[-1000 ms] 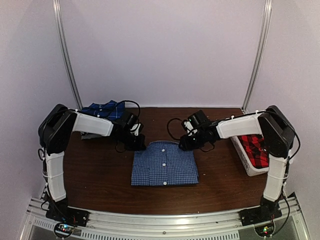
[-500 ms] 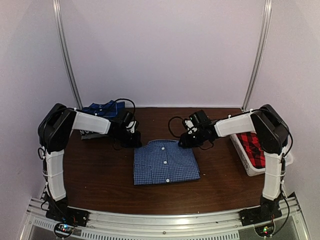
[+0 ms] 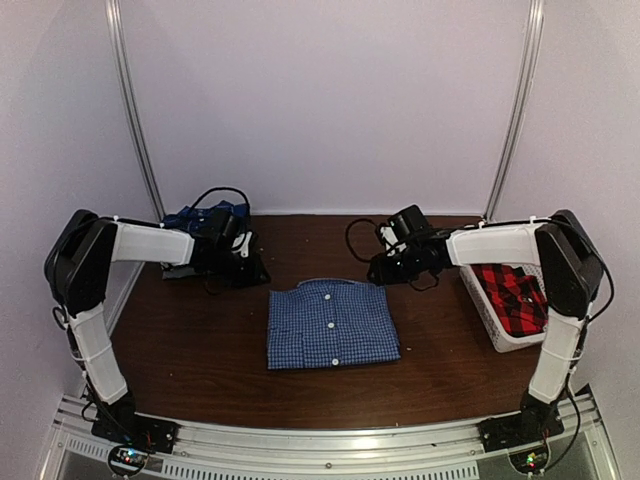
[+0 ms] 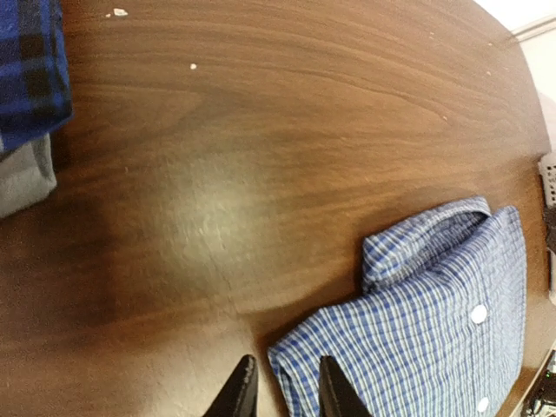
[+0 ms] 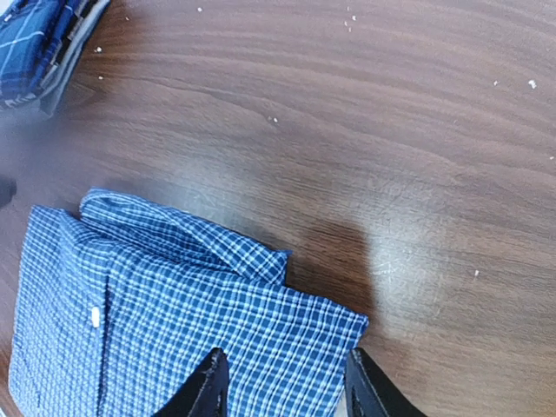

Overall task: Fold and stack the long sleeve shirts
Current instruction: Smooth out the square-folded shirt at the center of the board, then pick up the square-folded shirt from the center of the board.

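Note:
A folded blue-and-white fine-check shirt (image 3: 332,323) lies flat, collar to the back, buttons up, on the middle of the brown table (image 3: 200,350). My left gripper (image 3: 250,268) hovers just off its back left corner (image 4: 300,365), fingers (image 4: 241,395) a little apart and gripping nothing. My right gripper (image 3: 385,272) stands open above the back right corner (image 5: 343,326), its fingers (image 5: 208,387) wide apart. A darker blue plaid shirt (image 3: 200,218) lies at the back left. A red-and-black plaid shirt (image 3: 510,297) is in the basket.
A white slatted basket (image 3: 490,325) stands at the table's right edge. The dark plaid shirt (image 4: 30,69) rests on something grey (image 4: 26,178). Black cables loop behind both wrists. Small white specks dot the wood (image 5: 352,17) at the back.
Both grippers have drawn back from the folded shirt's far corners. The left arm swung left and its jaws parted. The shirt has stayed almost in place.

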Action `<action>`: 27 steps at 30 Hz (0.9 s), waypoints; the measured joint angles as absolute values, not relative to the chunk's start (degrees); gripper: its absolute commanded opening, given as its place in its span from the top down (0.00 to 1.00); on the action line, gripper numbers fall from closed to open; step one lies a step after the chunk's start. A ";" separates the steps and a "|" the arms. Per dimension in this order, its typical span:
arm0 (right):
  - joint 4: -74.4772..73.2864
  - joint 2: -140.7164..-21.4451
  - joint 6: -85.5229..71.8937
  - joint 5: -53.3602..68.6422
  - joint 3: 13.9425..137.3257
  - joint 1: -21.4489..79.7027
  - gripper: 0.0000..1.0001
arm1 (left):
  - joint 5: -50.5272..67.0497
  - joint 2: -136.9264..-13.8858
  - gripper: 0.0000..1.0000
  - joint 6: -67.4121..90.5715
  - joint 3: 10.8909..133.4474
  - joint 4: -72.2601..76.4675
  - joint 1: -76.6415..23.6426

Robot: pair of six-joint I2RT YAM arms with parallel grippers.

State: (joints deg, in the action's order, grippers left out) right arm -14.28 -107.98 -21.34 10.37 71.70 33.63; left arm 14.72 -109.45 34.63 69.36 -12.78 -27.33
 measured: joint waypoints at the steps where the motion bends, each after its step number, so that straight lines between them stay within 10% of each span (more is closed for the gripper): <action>1: -14.44 -107.28 -21.34 10.15 71.59 33.80 0.52 | 15.66 -107.59 0.69 34.89 67.42 -12.12 -27.38; 13: -15.27 -102.54 -22.06 8.73 67.42 40.66 0.52 | 25.32 -94.39 0.46 41.08 46.87 -6.52 -28.42; 27: -15.00 -102.54 -22.92 8.73 66.39 41.54 0.52 | 27.88 -95.83 0.50 45.67 42.48 0.10 -33.61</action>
State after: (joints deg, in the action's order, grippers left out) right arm -15.00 -102.54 -22.92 8.73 66.39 41.54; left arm 27.88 -95.83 45.67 42.48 0.10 -33.61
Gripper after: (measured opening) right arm 0.478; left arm 0.520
